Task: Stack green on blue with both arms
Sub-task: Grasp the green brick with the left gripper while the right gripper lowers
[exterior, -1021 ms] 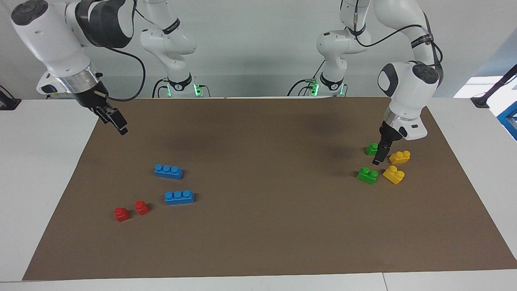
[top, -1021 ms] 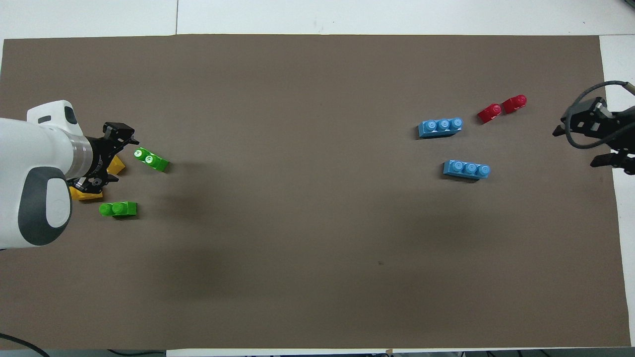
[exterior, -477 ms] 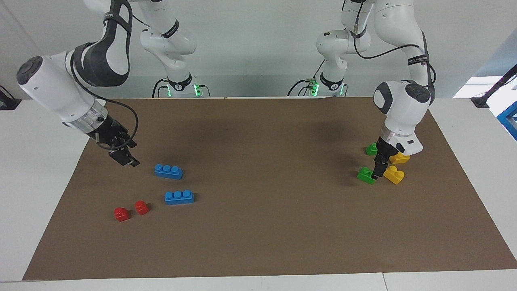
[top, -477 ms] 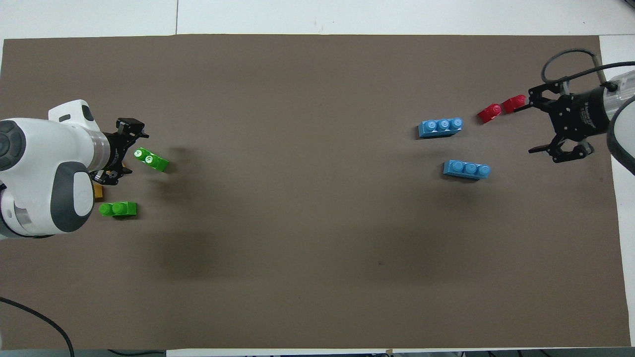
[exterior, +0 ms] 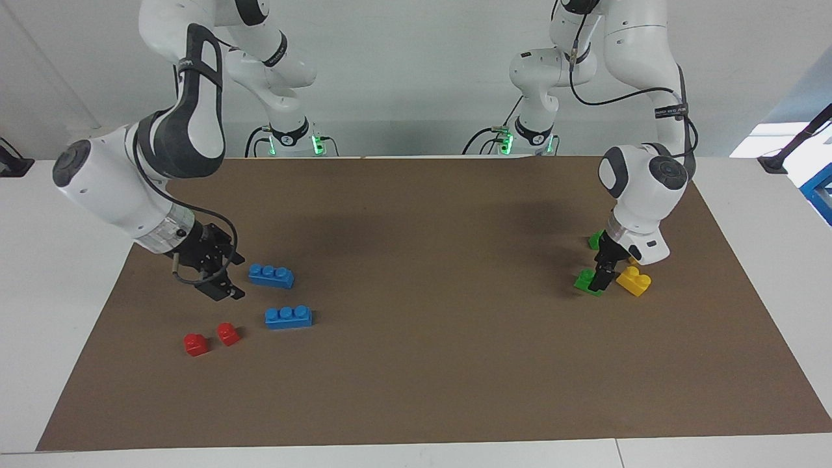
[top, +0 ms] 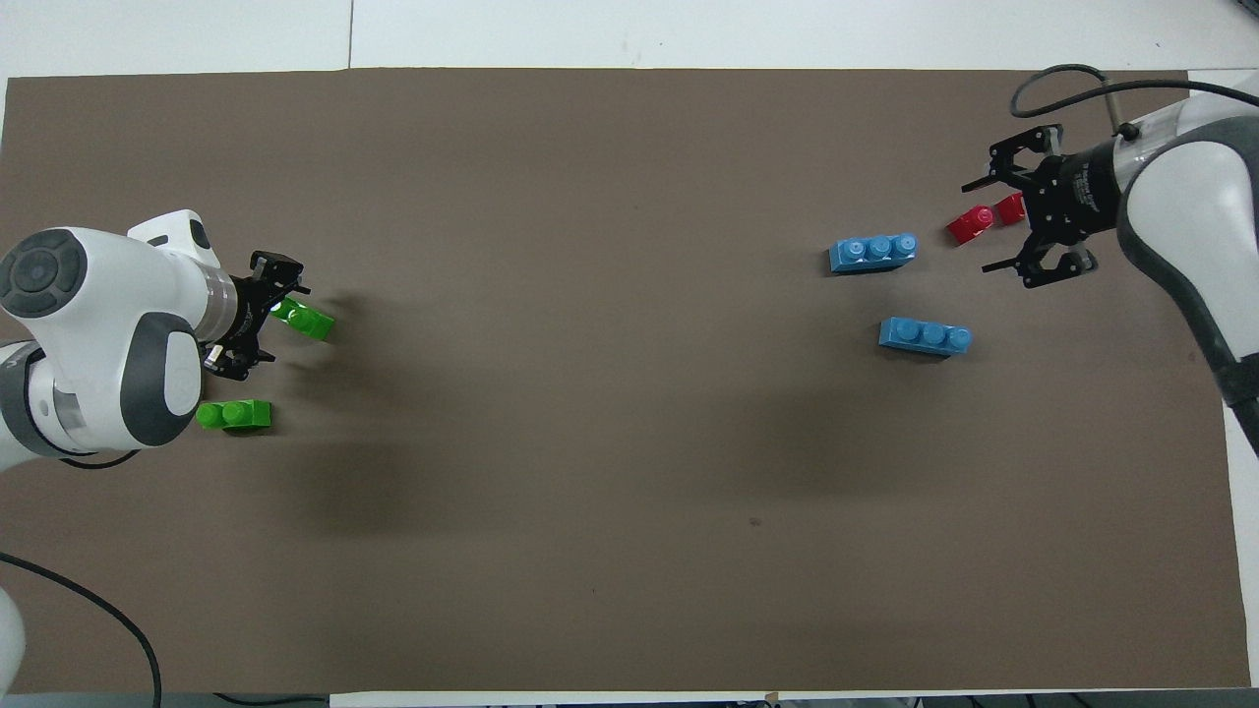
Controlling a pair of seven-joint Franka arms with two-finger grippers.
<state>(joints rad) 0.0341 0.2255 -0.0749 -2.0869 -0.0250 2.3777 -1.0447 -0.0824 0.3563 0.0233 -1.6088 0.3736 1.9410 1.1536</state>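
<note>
Lowering left gripper (exterior: 604,278) onto green (exterior: 587,282)

bystanders on the mat

two small red bricks (exterior: 211,339), one stud each, side by side and almost touching, toward the right arm's end of the counter; they lie on the brown mat (exterior: 416,390). yellow two-stud brick (exterior: 634,281) on the mat toward the left arm's end; a second yellow one just nearer the robots, mostly hidden. the mat covers most of the white counter (exterior: 39,292), bare margins at both ends. green lights glow at the arm bases. blue frame at the picture's edge, identity unclear.
</note>
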